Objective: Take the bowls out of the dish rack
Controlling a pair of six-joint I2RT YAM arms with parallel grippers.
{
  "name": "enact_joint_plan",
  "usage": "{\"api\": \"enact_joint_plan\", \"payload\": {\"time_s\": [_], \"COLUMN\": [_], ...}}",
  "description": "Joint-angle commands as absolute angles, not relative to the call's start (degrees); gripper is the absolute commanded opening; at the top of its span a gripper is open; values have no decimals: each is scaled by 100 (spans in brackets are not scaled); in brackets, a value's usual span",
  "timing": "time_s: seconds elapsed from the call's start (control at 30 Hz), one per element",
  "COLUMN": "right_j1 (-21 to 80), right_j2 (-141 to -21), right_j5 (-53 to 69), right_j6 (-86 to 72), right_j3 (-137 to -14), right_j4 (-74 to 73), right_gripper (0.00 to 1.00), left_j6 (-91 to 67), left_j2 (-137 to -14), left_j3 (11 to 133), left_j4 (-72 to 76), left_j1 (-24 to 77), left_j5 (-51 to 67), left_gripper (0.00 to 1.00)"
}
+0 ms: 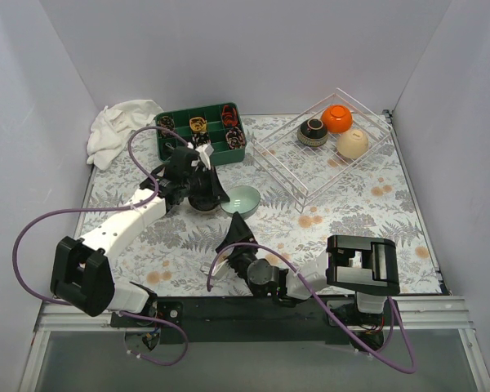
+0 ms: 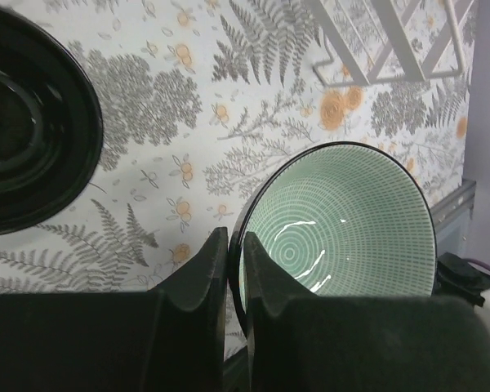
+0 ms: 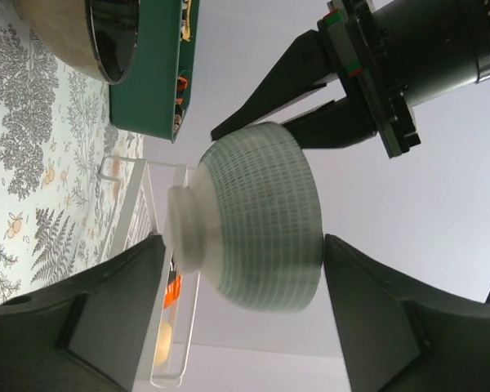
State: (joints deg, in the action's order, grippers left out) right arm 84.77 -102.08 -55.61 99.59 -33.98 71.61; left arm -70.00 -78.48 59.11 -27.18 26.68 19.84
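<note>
Green bowl (image 2: 343,220), rim in the left gripper (image 2: 233,238) (dish rack (image 1: 278,177) near)

Three bowls (image 1: 337,119) sit in the dish rack (image 1: 279,175), right of the divided tray (image 1: 220,155) and cloth (image 1: 118,131).

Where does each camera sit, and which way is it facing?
Top: above and behind the arm bases, looking down on the table; left claw and right claw show.
Left wrist: on the left arm, looking down past its shut fingers at the green bowl they pinch.
Right wrist: low over the table, facing sideways between its open fingers at that bowl's outside.
Shared: all three show the green bowl.
</note>
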Motion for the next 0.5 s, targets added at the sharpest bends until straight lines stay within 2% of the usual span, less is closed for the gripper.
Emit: {"api": "enact_joint_plan", "payload": {"time_s": [0.0, 0.13, 0.47], "right_j1": [8508, 8534, 8561], "right_j2": [-10046, -10063, -9774], "right_j5": [-5854, -5889, -6134], "right_j6": [9730, 9650, 8775], "right_j3": [-3428, -3410, -3226], "right_j4": [9774, 9694, 9160], "right_gripper": [90, 99, 99], "left_j6": [-6821, -6715, -6320], "left_j2": [-7603, -7664, -7393], "left_j3": [6574, 6837, 6768], "left_j4": [-2426, -2373, -2434], "left_j1": [2575, 2575, 2356], "left_j5": [1337, 1020, -526], "left_gripper": [0, 0, 0]}}
